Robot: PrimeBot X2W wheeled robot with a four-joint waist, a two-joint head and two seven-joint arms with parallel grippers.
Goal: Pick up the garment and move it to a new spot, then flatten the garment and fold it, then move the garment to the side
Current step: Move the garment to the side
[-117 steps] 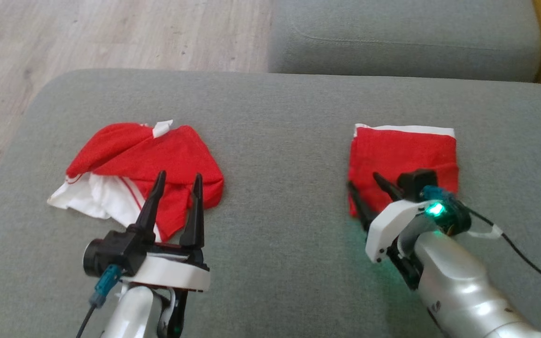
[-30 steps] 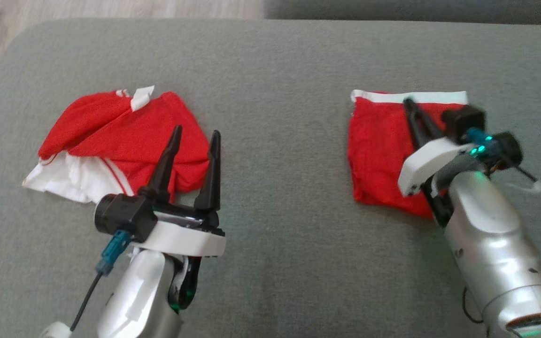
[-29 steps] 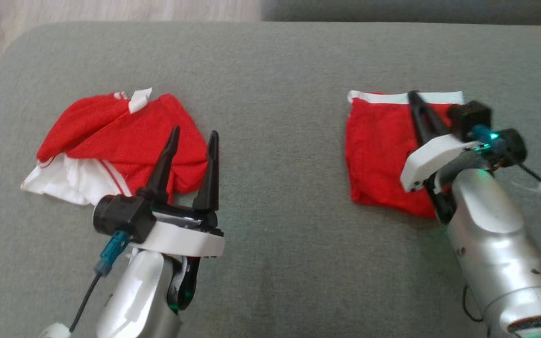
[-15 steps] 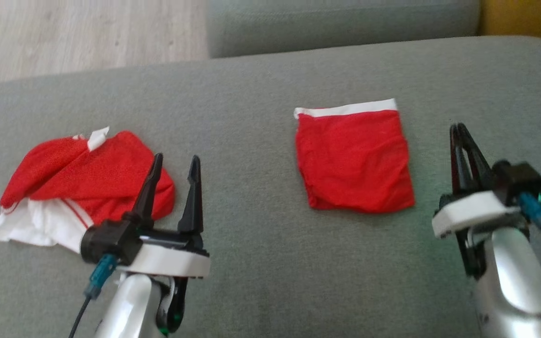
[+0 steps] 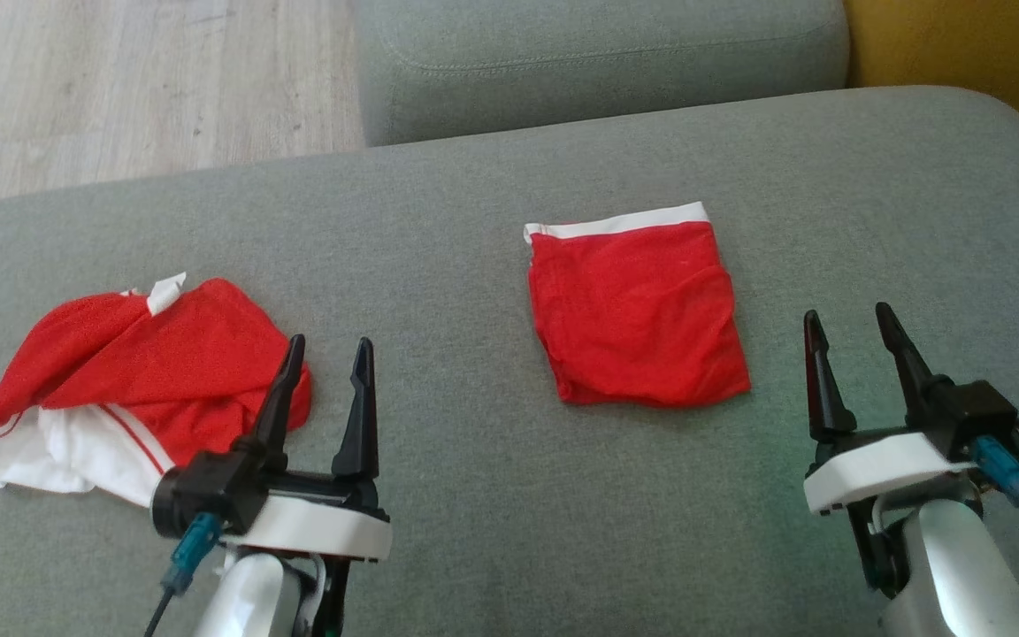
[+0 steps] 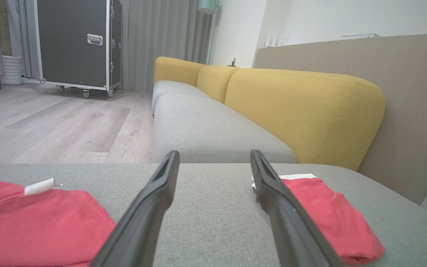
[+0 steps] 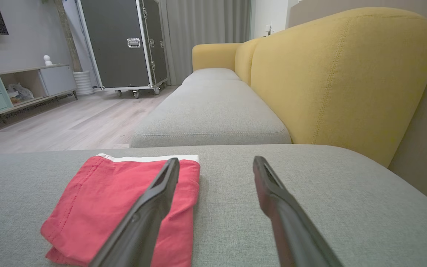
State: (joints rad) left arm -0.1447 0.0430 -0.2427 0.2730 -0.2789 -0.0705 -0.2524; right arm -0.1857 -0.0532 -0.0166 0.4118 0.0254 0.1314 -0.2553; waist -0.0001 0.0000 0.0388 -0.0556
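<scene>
Two grippers, both spread wide and empty, above a grey sofa cushion [image 5: 474, 513].

At lower left of the head view, the left gripper [image 5: 330, 340] points up the frame, its fingertips just beside a crumpled red-and-white garment [image 5: 138, 372]. At lower right, the right gripper [image 5: 847, 310] sits apart from the folded red garment [image 5: 638, 310], which lies flat at centre frame, white band toward the top. A wood floor [image 5: 120, 80] shows upper left.

We read no text, brand or number anywhere. The small white fabric tag [image 5: 164, 293] on the crumpled red-and-white mesh garment [image 5: 142, 367] is too small to read. The black wheeled flight case [image 6: 73, 42] with metal edging carries no legible marking.
</scene>
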